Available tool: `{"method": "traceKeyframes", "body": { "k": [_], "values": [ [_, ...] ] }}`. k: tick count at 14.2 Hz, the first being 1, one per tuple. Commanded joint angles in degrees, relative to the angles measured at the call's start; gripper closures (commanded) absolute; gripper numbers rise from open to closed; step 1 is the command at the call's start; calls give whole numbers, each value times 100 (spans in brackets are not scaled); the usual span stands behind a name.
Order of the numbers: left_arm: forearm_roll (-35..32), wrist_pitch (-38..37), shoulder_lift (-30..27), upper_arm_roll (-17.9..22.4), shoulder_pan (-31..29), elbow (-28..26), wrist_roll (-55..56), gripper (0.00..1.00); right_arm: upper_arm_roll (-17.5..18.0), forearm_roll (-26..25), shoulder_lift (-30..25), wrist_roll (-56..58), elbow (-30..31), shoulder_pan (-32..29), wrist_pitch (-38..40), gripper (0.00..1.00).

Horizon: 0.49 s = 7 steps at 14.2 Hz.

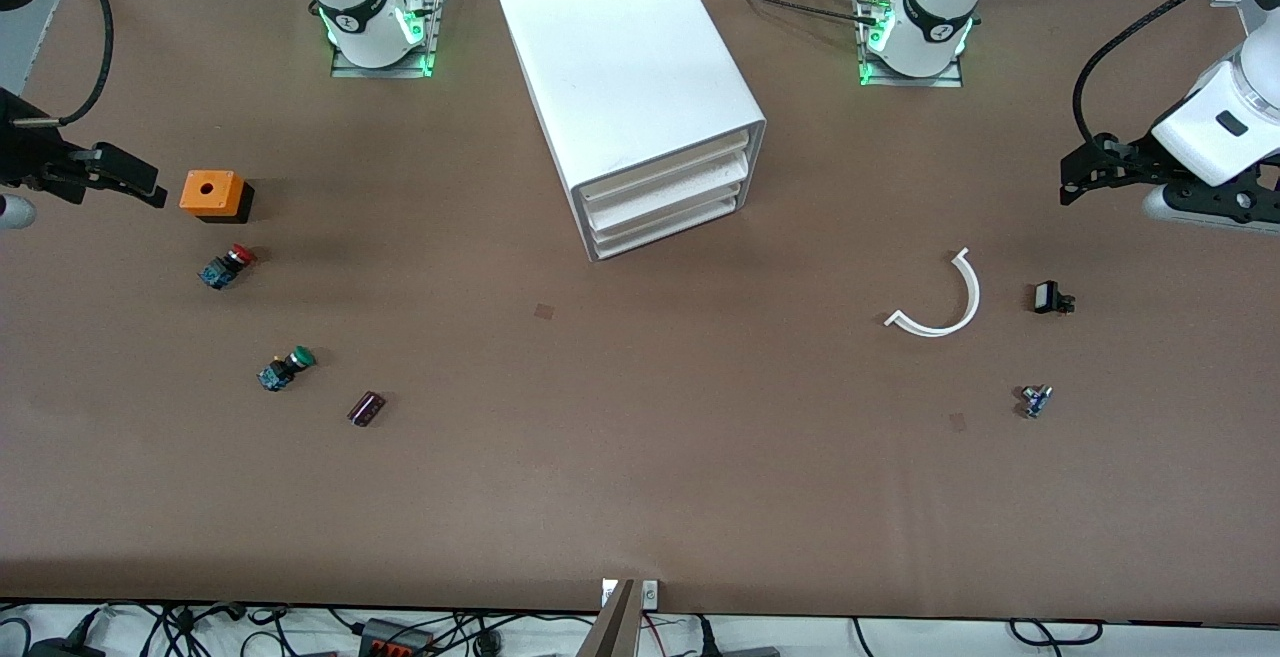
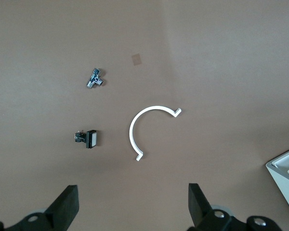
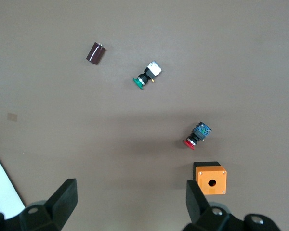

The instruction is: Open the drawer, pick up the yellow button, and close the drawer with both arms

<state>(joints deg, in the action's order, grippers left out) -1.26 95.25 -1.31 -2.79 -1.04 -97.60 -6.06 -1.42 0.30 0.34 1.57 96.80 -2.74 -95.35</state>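
- Toward the right arm's end of the table [image 1: 640,497], lie a green-capped button [image 1: 285,369] and a red-capped button [image 1: 226,266]; no orange-yellow button shows, so it is presumably inside.
- Mid-table, the cabinet [image 1: 630,77] stands with its top drawer [image 1: 662,168] shut: nothing is done yet.
- Over the table's two ends, the left gripper [image 2: 132,207] and right gripper [image 3: 130,204] wait, jaws spread wide, empty.

You get even, bright overhead light across the brown desk [image 1: 640,457]; shadows stay short and soft, the darkest beside the orange box [image 1: 211,193] and under the cabinet [image 1: 630,87]; green lamps glow at both arm bases; the cabinet top glares white; both wrist views look slightly dimmer, yet sharp.
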Motion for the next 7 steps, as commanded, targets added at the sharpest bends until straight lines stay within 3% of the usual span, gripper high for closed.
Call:
{"method": "traceKeyframes", "body": {
  "k": [1,7],
  "values": [
    [47,-129,61,-3,-2,162,-62,0,19,-83,-25,-43,23,19,43,0],
    [47,-138,61,-3,-10,154,-79,0,19,-83,-25,-43,5,28,16,0]
  ]
}}
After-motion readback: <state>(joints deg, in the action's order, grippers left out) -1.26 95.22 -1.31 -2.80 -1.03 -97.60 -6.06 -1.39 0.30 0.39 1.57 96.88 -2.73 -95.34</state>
